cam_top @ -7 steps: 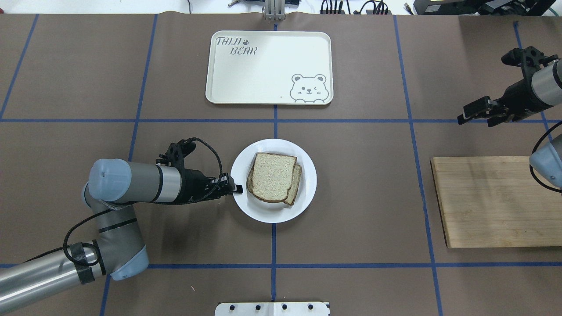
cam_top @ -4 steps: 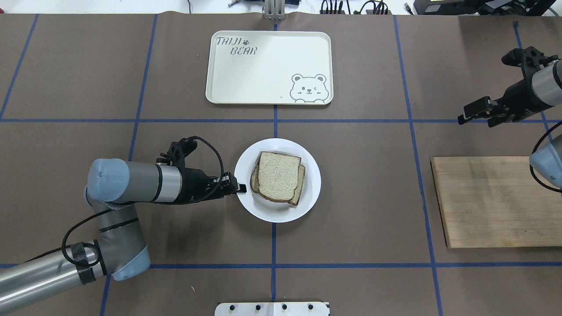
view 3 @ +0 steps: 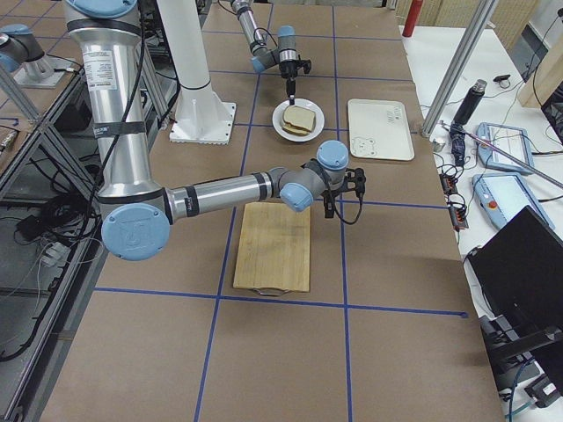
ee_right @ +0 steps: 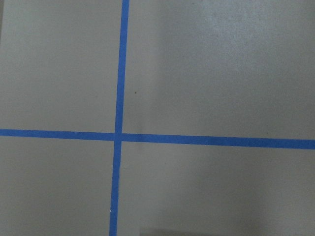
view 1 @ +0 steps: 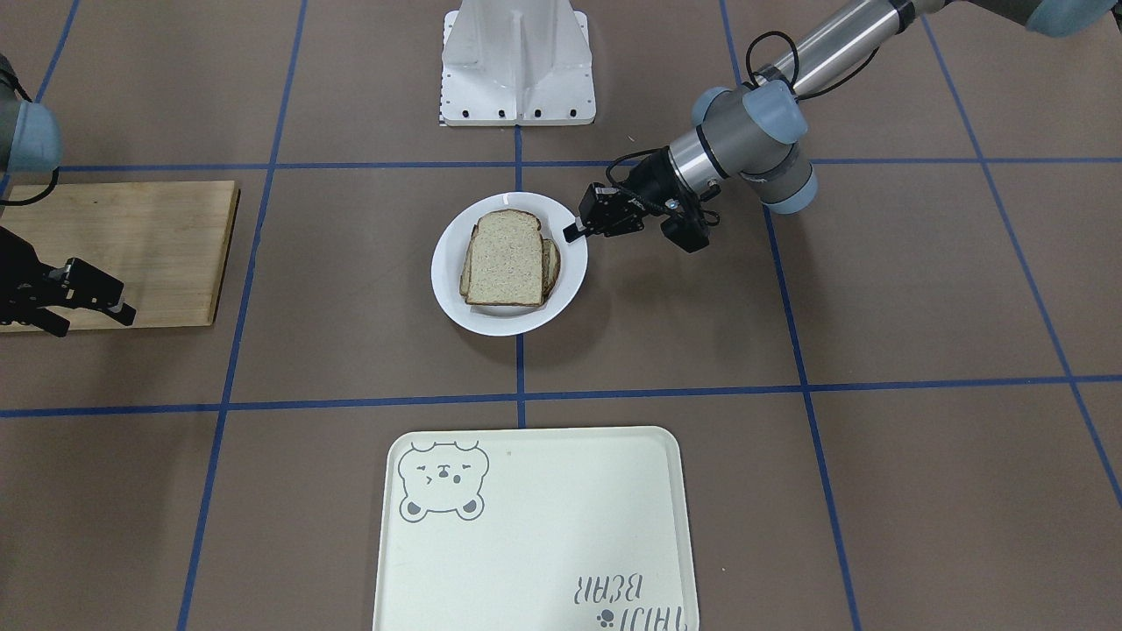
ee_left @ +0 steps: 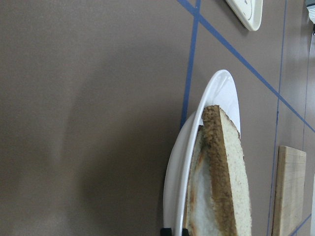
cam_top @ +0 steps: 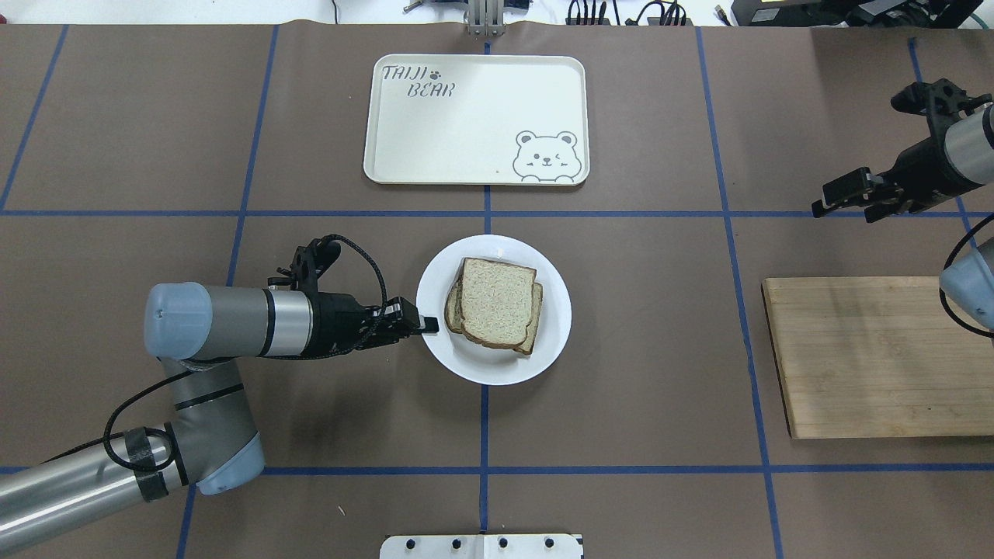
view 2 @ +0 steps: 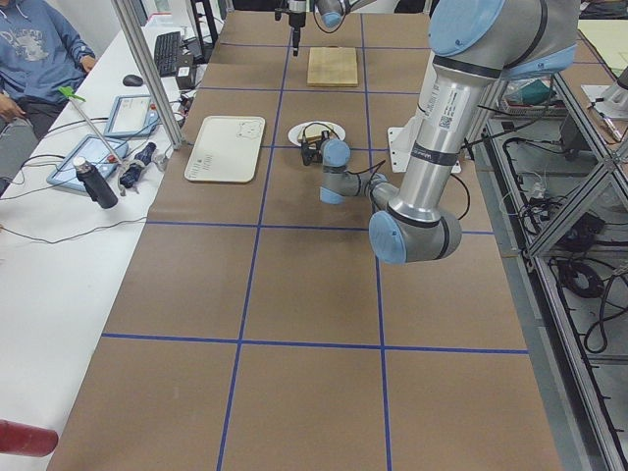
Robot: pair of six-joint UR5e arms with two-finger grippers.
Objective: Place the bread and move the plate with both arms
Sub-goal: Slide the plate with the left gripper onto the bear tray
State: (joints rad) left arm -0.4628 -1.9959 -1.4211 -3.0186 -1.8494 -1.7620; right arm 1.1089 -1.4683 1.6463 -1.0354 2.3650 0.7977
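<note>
At centre of the overhead frame, just below the tray [cam_top: 365,155]: the plate [cam_top: 543,341], lifted clear of the brown table [cam_top: 660,388], with the bread [cam_top: 498,301] already on it, stacked on a second slice peeking out at left and lower right. Judged from that: placing done, moving in hand.

Left of the plate, the left claw [cam_top: 429,325], clenched on the rim at mid-left. Shown in the left wrist view as a white edge running down between two dark fingertips at the bottom of the frame. Bread close beside that claw, apparently not touching, crust just right of the pinched rim.

Far off at upper right, the right claw [cam_top: 841,210], spread and empty, higher in the frame than the wooden board [cam_top: 870,357], well apart from plate and bread alike.

Left to do, probably: carrying the plate to its spot, perhaps tray or board, no telling which, plus some part for the right claw. Worth watching: a one-sided pinch on a glossy rim, top slice loose on the stack.
</note>
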